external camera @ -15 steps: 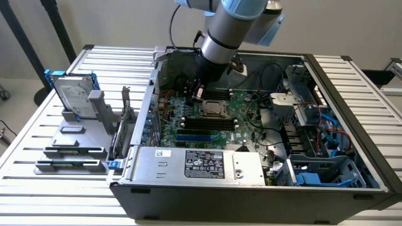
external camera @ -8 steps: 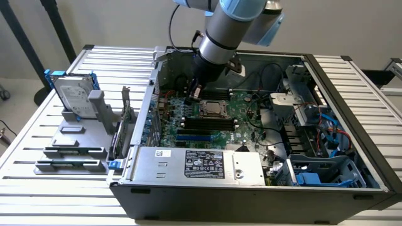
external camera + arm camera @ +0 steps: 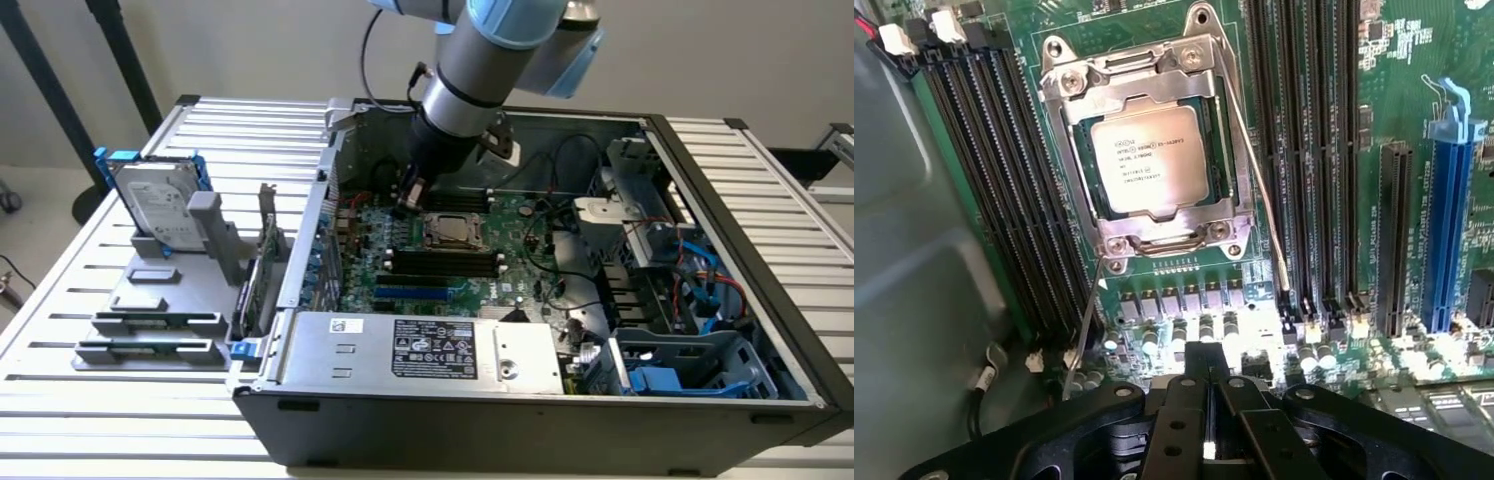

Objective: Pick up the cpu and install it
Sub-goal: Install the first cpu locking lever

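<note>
From my station I see the arm (image 3: 474, 70) reaching down into the open computer case (image 3: 534, 430), with the gripper (image 3: 1206, 390) hanging low over the green board (image 3: 514, 225). Its fingers (image 3: 1176, 430) are clenched together and I see nothing between them. The cpu (image 3: 1151, 158) lies flat in its socket in the middle of the board, silver printed top facing up, and the metal frame (image 3: 1069, 85) is shut down over its edges. The gripper is near the socket but apart from the cpu, not touching it. Rows of black memory slots (image 3: 1004, 180) run along both sides of the socket. Outside the case, on the exterior view's left, a hard drive (image 3: 158, 200) in a blue bracket stands upright on a grey rack (image 3: 160, 300), with memory sticks (image 3: 147, 350) lying lower on it
</note>
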Robot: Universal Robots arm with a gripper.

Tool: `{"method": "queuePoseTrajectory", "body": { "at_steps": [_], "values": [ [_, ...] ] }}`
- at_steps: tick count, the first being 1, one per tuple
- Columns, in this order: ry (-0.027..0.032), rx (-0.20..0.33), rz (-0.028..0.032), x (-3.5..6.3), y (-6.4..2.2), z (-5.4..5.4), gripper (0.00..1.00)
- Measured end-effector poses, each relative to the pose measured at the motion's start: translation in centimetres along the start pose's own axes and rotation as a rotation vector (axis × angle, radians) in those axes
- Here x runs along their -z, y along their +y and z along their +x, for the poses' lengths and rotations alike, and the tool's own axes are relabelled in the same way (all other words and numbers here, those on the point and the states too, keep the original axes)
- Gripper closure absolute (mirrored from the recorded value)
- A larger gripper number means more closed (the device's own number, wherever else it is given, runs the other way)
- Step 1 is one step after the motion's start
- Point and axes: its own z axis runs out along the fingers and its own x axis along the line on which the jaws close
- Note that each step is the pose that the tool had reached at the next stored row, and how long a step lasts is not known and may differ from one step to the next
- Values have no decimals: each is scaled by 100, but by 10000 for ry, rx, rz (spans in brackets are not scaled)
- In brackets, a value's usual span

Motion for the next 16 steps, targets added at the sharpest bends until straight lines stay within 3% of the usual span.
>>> {"method": "queuePoseTrajectory", "body": {
  "at_steps": [11,16],
  "values": [
    [598,-1665,-95,0,1,0,89],
    [778,-2184,-112,44,-15,-2,89]
  ]
}}
